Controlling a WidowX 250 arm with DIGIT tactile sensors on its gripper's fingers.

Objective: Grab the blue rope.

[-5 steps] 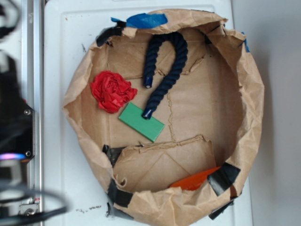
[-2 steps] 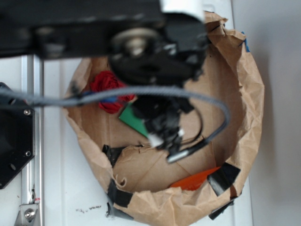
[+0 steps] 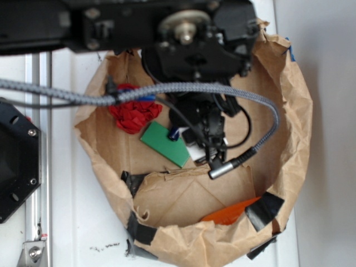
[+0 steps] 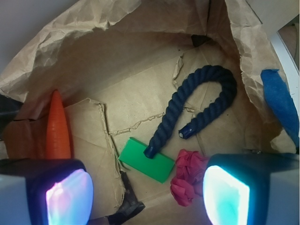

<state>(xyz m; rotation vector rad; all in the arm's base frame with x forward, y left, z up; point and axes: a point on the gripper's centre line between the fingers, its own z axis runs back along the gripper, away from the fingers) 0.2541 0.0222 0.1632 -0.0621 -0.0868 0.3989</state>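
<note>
blue rope [image 4: 197,110]: bent in a hook, one end laid on green block [image 4: 146,160] | gripper [image 4: 147,192]: jaws spread wide, nothing held, rope seen beyond them, untouched

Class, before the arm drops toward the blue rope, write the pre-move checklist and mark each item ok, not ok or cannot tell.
1. Gripper open: ok, pads wide apart, nothing between them.
2. Blue rope in sight: ok in the wrist view, lying bent in a hook shape; mostly hidden by the arm in the exterior view.
3. Rope free of clutter: not ok, one end rests on the green block.
4. Red crumpled piece apart from the rope: ok, narrowly.
5. Gripper centred over the rope: cannot tell.
</note>
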